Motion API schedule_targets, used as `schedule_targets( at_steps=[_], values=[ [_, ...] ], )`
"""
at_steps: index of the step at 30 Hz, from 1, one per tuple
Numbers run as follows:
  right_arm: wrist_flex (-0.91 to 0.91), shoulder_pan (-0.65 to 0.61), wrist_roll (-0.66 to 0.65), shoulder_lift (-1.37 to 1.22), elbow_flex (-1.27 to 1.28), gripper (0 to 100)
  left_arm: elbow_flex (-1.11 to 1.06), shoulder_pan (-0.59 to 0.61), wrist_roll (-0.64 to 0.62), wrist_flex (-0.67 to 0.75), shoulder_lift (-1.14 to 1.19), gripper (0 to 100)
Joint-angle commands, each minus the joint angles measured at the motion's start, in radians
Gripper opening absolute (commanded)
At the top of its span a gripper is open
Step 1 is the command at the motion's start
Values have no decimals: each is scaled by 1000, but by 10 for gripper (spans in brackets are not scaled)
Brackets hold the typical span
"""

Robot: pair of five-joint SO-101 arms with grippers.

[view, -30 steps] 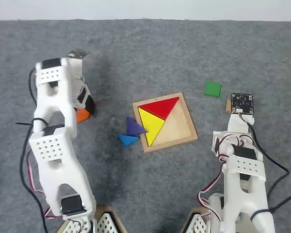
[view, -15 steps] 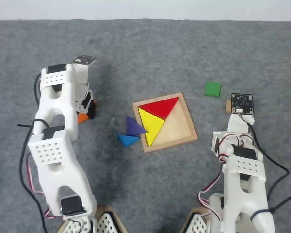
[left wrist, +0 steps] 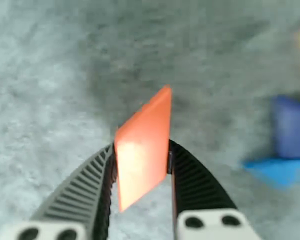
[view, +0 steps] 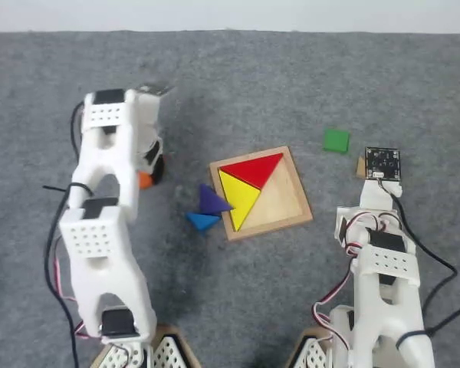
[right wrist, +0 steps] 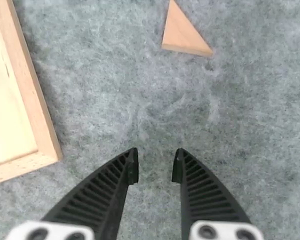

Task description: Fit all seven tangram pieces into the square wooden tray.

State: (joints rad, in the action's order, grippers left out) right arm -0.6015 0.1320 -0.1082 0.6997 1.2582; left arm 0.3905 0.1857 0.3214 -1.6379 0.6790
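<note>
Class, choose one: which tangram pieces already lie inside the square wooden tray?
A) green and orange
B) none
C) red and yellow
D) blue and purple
C: in the high view the red triangle and the yellow triangle lie inside the wooden tray, while the blue piece and the green square lie on the carpet outside it.

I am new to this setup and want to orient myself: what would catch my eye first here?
The left gripper holds an orange piece, left of the square wooden tray in the high view. The tray lies mid-table with a red triangle and a yellow triangle inside; a purple piece and a blue piece lie just left of it.
</note>
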Motion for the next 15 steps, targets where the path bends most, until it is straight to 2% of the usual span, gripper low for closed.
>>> schedule_targets(
  at_steps=[1, 5, 10, 15],
  values=[
    [15, 13, -14, 38, -3, 123, 70, -141, -74, -92, -183, 10],
    [15, 15, -14, 39, -8, 123, 67, -293, -219, -87, -272, 10],
    [15, 58, -8, 39, -11, 123, 93, -514, -437, -55, -272, 10],
    [19, 90, -5, 39, -14, 123, 133, -643, -643, 29, -207, 11]
  ],
)
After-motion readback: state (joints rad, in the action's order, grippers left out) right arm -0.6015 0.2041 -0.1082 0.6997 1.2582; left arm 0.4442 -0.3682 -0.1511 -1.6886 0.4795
